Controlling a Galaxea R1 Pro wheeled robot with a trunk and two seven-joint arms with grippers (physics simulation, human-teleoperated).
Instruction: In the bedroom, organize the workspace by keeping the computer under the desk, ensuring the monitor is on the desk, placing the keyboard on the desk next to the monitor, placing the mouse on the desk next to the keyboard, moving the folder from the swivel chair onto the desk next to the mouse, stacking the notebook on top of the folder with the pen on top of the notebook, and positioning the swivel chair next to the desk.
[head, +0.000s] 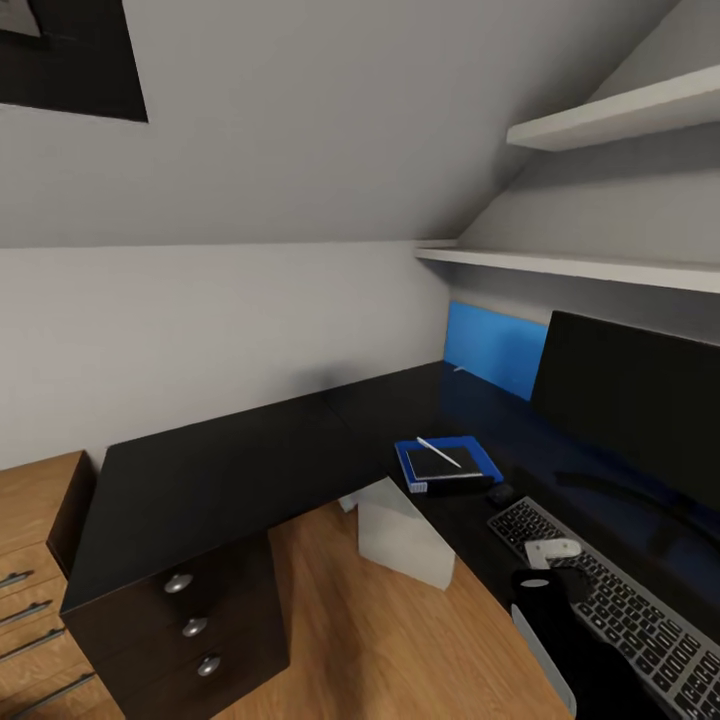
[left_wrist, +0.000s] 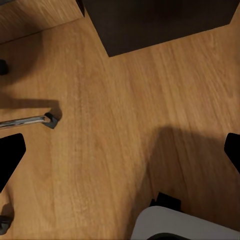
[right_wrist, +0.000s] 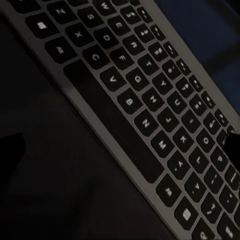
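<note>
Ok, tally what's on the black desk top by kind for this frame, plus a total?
Monitor: 1
Keyboard: 1
Mouse, lying beside the keyboard: 1
Blue folder: 1
Notebook on the folder: 1
Pen on the notebook: 1
Total: 6

Workspace laid out along an L-shaped desk (head: 250, 450) under 2 wall shelves (head: 600, 120).

The monitor (head: 630, 400) stands at the right of the desk, the keyboard (head: 620, 600) lying in front of it with the mouse (head: 553, 549) resting just past its far left end. To the far left of the keyboard lies the folder (head: 480, 452), the notebook (head: 445, 462) on it and the pen (head: 438, 451) on the notebook. The computer (head: 400, 535) sits on the floor (head: 400, 640) under the desk, and 3 drawers (head: 195, 625) fill the desk's near left end.
</note>
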